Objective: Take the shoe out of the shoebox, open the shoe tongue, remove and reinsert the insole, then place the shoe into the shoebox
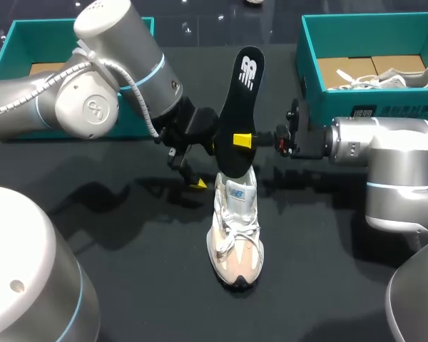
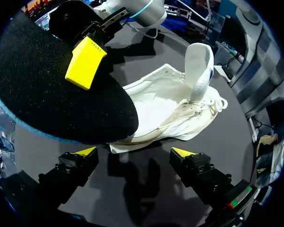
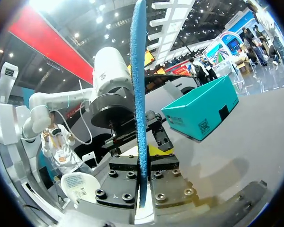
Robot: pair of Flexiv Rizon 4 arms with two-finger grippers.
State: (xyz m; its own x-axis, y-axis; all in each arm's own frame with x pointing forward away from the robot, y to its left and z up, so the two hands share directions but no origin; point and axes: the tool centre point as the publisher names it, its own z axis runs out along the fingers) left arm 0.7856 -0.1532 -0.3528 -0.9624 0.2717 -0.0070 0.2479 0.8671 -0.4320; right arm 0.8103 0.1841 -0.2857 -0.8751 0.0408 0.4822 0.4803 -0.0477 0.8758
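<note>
The black surface (image 1: 128,278) carries a teal shoebox (image 1: 7,53) at its far left corner. A second teal shoebox (image 1: 374,103) at the far right corner has a pale shoe (image 1: 396,75) inside.

The left arm (image 1: 93,100) and right arm (image 1: 385,153) meet over the middle of the surface.

The shoe (image 1: 235,235) stands there on its sole, toe toward the near edge. It is white and cream with a peach toe, its laces are loose, and its tongue (image 2: 199,64) is lifted upright.

The insole (image 1: 241,107) stands on end above the shoe's heel. Its face is black with a white mark and its edge (image 3: 138,94) is blue. Its lower end is at the heel opening, though whether it touches cannot be told.

The right jaws are clamped on the insole from both sides, one yellow fingertip (image 1: 242,140) flat against its face.

The left jaws are spread wide and hold nothing. They are just beside the shoe's heel, raised above the surface, with the shoe ahead of them and the insole above one finger.
</note>
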